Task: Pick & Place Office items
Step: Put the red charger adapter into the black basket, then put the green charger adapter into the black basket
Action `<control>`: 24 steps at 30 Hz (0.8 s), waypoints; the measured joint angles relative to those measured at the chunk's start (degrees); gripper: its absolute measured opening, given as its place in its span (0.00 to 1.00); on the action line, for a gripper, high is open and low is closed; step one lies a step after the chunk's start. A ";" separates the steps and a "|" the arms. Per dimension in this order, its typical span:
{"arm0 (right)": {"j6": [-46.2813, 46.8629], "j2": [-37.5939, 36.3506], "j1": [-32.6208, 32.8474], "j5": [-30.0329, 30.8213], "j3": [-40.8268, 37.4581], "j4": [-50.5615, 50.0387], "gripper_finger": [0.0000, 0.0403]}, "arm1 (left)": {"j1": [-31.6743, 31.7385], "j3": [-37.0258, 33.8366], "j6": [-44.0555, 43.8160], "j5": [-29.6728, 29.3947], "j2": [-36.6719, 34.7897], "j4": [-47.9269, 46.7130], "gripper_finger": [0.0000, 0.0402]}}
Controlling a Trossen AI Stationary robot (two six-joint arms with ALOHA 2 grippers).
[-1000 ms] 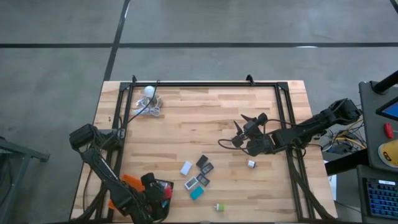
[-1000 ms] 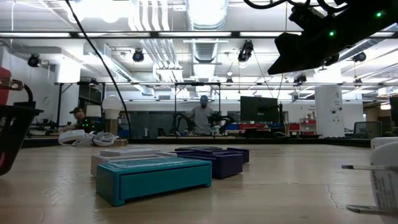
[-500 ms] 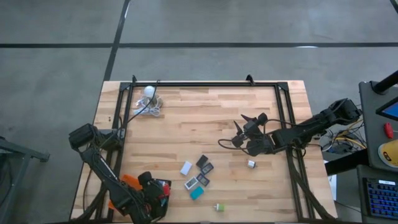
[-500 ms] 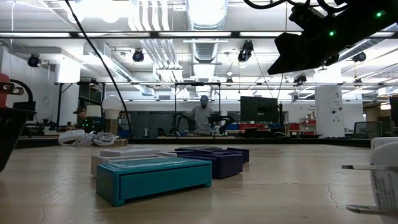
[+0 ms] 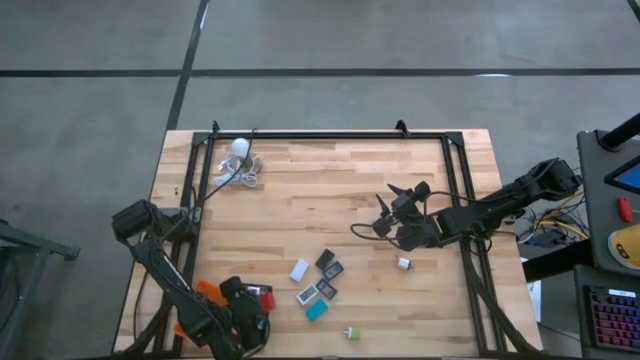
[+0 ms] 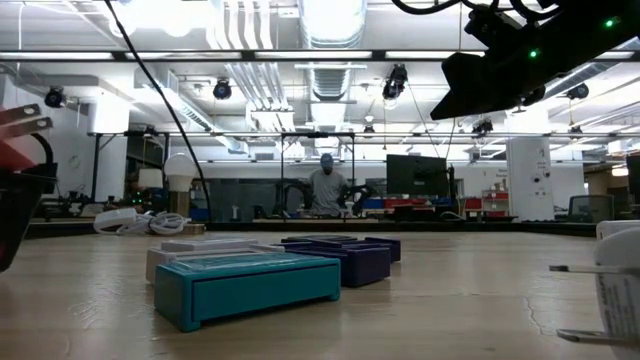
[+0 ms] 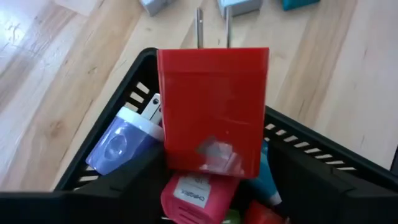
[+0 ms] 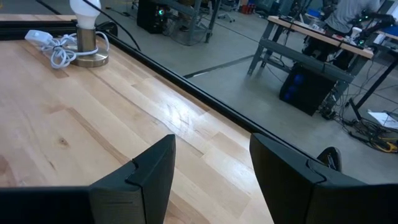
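A red blocky piece point(image 7: 211, 112) with two metal prongs point(image 7: 212, 28) lies tilted on top of other small pieces, a purple one point(image 7: 121, 143) and a pink-red one point(image 7: 196, 199), in the black tray point(image 7: 323, 149) at the table's near left. My left gripper point(image 5: 245, 312) stands over that tray, open, its fingers on either side of the red piece point(image 5: 266, 298). Several more office items lie loose near the middle front: white point(image 5: 299, 270), black point(image 5: 326, 260), teal point(image 5: 316, 311), green point(image 5: 353, 333). My right gripper point(image 5: 385, 225) hovers open and holds nothing. My left gripper comes at the red piece from above, slanting down. A strip of a teal piece point(image 7: 268, 180) shows between the red piece and one finger. Whether the other finger touches its side point(image 7: 163, 155) I cannot tell.
A white bulb lamp with a coiled cord point(image 5: 240, 160) stands at the far left. An orange tray point(image 5: 207, 292) lies beside the black one. A small white piece point(image 5: 404, 263) lies under my right arm. Black frame rails point(image 5: 330, 135) border the table. People stand in the room behind point(image 6: 325, 185).
The red piece has tipped at my left gripper: in the low view its prongs now point higher, and in the high view more of its red face shows beside the gripper. My right arm has kept still.
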 joint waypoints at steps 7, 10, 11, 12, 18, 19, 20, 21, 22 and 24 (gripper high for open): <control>0.00 0.00 -0.01 -0.01 0.00 0.00 0.50 | 0.00 0.09 0.48 -1.07 -0.05 0.09 0.72; 0.00 0.00 0.00 0.00 0.00 0.00 0.50 | 0.00 0.11 0.64 -1.39 -0.27 -0.60 0.72; 0.00 0.00 0.00 0.00 0.00 0.00 0.50 | 0.00 0.13 0.66 -1.39 -0.46 -0.85 0.72; 0.00 0.00 0.00 0.00 0.00 0.00 0.50 | 0.00 0.13 0.66 -1.39 -0.66 -0.99 0.72; 0.00 0.00 0.00 0.00 0.00 0.00 0.50 | 0.00 0.17 0.87 -2.30 -2.77 -1.81 0.72; 0.00 0.00 -0.02 0.00 0.00 0.00 0.50 | 0.00 0.17 1.17 -2.30 -3.16 -1.82 0.72; 0.00 0.00 0.00 0.00 0.00 0.00 0.50 | 0.00 0.17 1.55 -2.31 -3.62 -1.93 0.73; 0.00 0.00 0.00 -0.01 0.00 0.01 0.50 | 0.00 0.17 1.90 -2.41 -4.10 -2.11 0.73; 0.00 0.00 0.00 0.00 -0.01 0.00 0.50 | 0.00 0.18 2.24 -2.62 -4.63 -2.29 0.73; 0.00 0.00 0.00 -0.01 -0.01 0.00 0.50 | 0.01 0.22 3.29 -3.74 -5.56 -2.50 0.72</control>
